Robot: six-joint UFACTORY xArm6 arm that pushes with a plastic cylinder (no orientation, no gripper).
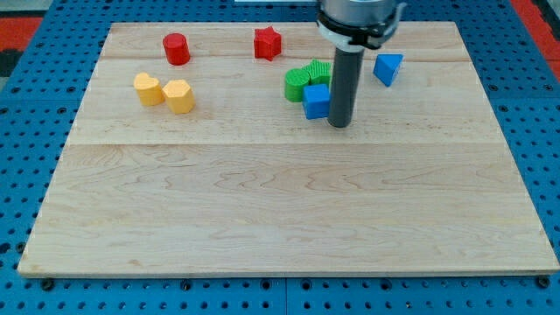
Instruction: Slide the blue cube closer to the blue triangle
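The blue cube [315, 101] lies on the wooden board near the view's top, right of centre. The blue triangle [388, 67] lies to its upper right, apart from it. My tip [339, 123] stands right beside the blue cube, on its right and slightly lower side, and looks to touch it. The rod rises up between the cube and the triangle.
Two green blocks [306, 79] sit against the blue cube's upper left. A red cylinder-like block [176, 48] and a red star [267, 43] lie near the top edge. Two yellow blocks [164, 92] lie at the left. The wooden board [280, 210] rests on a blue pegboard.
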